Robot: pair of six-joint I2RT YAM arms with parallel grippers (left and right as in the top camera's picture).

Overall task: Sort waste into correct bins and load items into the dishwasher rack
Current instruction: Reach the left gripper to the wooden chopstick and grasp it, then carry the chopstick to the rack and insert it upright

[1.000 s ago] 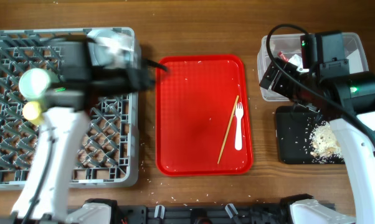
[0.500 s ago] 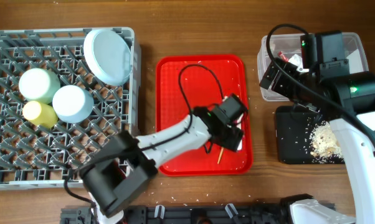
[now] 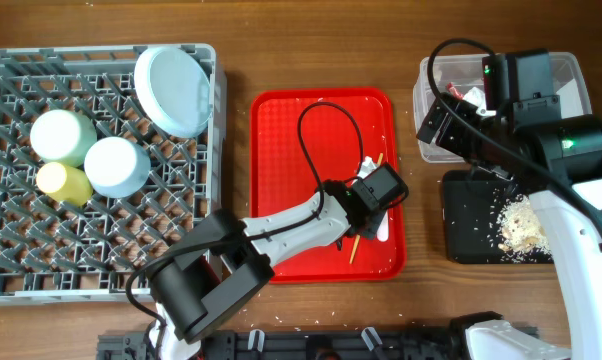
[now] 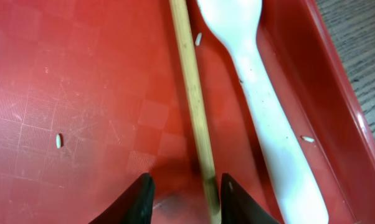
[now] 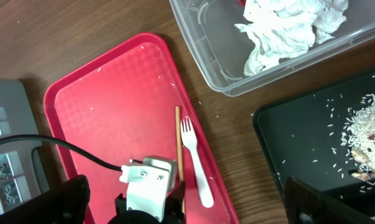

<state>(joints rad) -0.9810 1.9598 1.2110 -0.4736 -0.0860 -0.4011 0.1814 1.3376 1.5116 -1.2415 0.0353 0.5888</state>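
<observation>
My left gripper is down on the red serving tray, its jaws either side of a thin wooden chopstick. The stick lies against the right finger, and a gap shows on the left side. The white plastic fork lies just right of the stick, outside the jaws. From overhead, the left gripper covers the middle of the chopstick. My right gripper hangs wide open and empty, high above the table between the tray and the bins.
The grey dishwasher rack at the left holds a blue plate, blue bowl, green saucer and yellow cup. The clear tub holds a napkin. Rice scraps lie in the black tray.
My left arm swung from the rack over to the red tray and came down over the chopstick, its jaws narrowing around it. The right arm has not moved.
</observation>
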